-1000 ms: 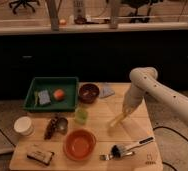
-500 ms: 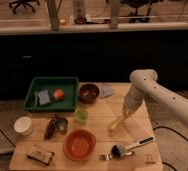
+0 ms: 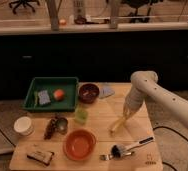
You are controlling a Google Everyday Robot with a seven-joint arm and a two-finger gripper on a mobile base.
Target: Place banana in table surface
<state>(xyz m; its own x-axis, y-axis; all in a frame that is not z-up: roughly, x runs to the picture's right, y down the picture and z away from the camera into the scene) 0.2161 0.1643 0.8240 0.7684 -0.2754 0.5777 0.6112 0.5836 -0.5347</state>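
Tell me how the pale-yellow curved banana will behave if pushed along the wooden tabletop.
The pale-yellow curved banana, slanting unbent below the gripper, right of centre, is probably stiff. Its curve likely makes it pivot, not roll, on the flat light wooden tabletop.

End effector low over the right half of the bench, at the upper end of the banana. Banana tilted, lower tip down at the wood. Toward the back-left corner, a green tray with an orange and a sponge. Just beside the tray, a dark bowl, then a cloth. Near the middle, a green cup. At the left edge, a white cup. Near the front edge, an orange bowl and a brush.
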